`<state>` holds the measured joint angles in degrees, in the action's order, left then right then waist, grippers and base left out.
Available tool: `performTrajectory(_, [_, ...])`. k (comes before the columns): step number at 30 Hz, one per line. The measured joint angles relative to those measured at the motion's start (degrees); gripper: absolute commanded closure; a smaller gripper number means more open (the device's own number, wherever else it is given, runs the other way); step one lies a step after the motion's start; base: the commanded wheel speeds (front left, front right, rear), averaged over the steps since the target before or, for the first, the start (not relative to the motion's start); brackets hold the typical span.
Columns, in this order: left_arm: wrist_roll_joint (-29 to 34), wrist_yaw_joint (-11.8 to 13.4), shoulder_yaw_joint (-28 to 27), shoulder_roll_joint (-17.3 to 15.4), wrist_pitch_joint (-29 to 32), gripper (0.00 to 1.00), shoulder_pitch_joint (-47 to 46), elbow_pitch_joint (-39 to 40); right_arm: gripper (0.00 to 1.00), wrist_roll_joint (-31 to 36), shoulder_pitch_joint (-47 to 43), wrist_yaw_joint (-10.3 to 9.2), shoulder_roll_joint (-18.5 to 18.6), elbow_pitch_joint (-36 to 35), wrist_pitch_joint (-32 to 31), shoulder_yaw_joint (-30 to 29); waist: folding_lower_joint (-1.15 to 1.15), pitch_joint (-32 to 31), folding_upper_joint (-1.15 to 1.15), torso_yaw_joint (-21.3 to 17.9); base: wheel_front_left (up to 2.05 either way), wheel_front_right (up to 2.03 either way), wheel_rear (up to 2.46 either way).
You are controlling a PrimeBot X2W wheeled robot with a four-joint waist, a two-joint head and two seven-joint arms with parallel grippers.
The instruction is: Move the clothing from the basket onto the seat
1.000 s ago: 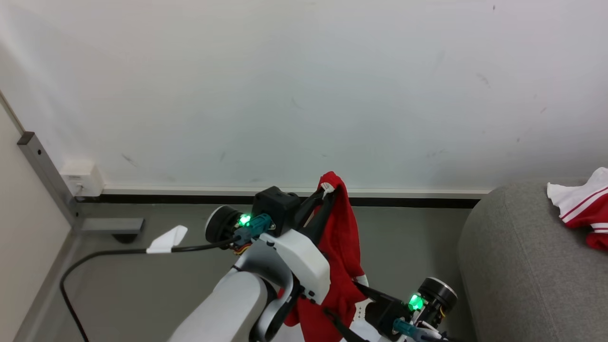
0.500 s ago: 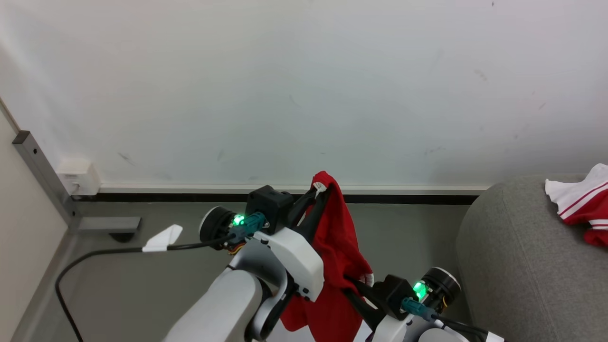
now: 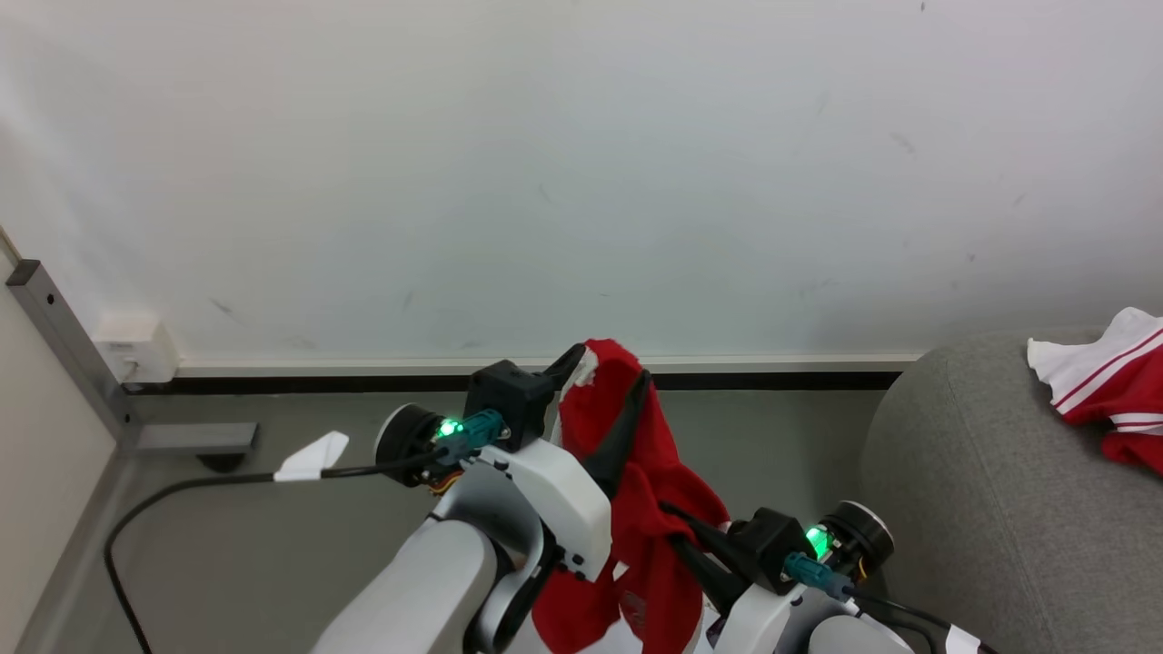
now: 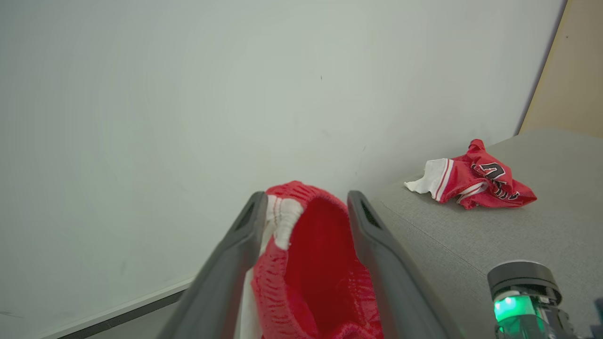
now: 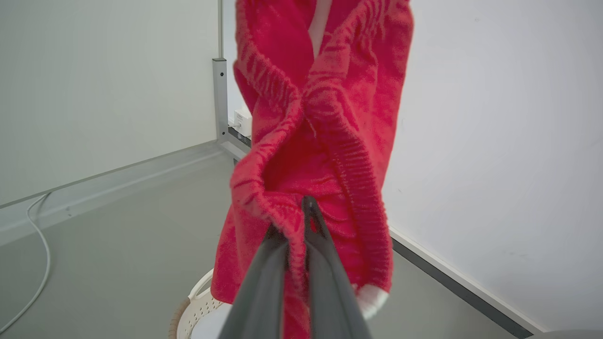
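Observation:
A red garment [image 3: 654, 490] with white trim, part of the clothing, hangs in the air in front of the wall. My left gripper [image 3: 611, 361] is at its top, open, and the cloth's upper edge still lies between the spread fingers [image 4: 358, 212]. Lower down, my right gripper [image 3: 672, 522] is shut on a fold of the same red garment [image 5: 325, 141]. Below it a bit of the basket [image 5: 181, 315] shows. The grey seat [image 3: 954, 509] is to the right, with another red and white garment [image 3: 1108, 400] lying on it.
A pale wall with a dark skirting line stands close behind the arms. In front of the grey floor at the left hangs my left arm's black cable [image 3: 182, 486], and a metal post [image 3: 64, 341] and a white socket box [image 3: 136, 350] stand at the wall.
My left gripper has opened at the top of the red garment. My right gripper has closed on its lower part and come up a little. The camera has drifted slightly.

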<state>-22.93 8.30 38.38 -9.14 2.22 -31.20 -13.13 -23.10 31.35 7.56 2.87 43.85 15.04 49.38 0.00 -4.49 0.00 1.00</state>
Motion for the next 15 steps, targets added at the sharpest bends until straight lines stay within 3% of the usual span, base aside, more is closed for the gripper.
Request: performTrajectory(15, [-0.4,0.3,0.6,-0.5,0.7,0.0,0.3,-0.1,1.0,3.4,0.3,0.0,0.0,0.0,0.0,-8.5,0.0,0.0,0.0,-1.3,0.0,0.0,0.0])
